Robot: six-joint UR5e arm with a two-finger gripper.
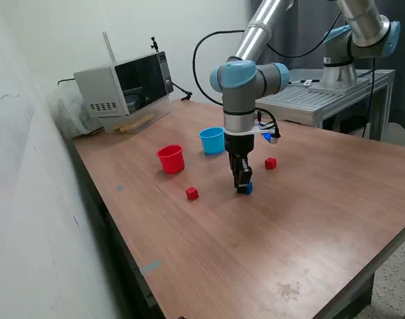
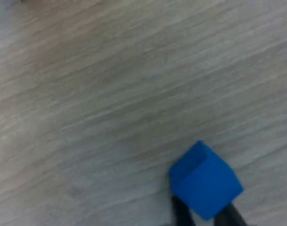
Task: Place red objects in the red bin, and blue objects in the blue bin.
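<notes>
My gripper (image 1: pixel 243 186) points straight down at the table (image 1: pixel 309 232), and its fingers stand on either side of a dark blue cube (image 1: pixel 245 189), closed against it. In the wrist view the blue cube (image 2: pixel 205 180) sits tilted between the two dark fingertips (image 2: pixel 181 214) of the gripper (image 2: pixel 207 217), just over the wood. One red cube (image 1: pixel 192 193) lies on the exterior view's left of the gripper, another red cube (image 1: pixel 270 163) on its right. The red cup (image 1: pixel 170 159) and the light blue cup (image 1: pixel 212 141) stand upright behind. A second blue cube is not clearly visible.
A microwave (image 1: pixel 126 86) stands at the table's back left corner in the exterior view. A wall runs along the left side. A metal bench (image 1: pixel 322 100) with a second arm's base stands behind the table on the right.
</notes>
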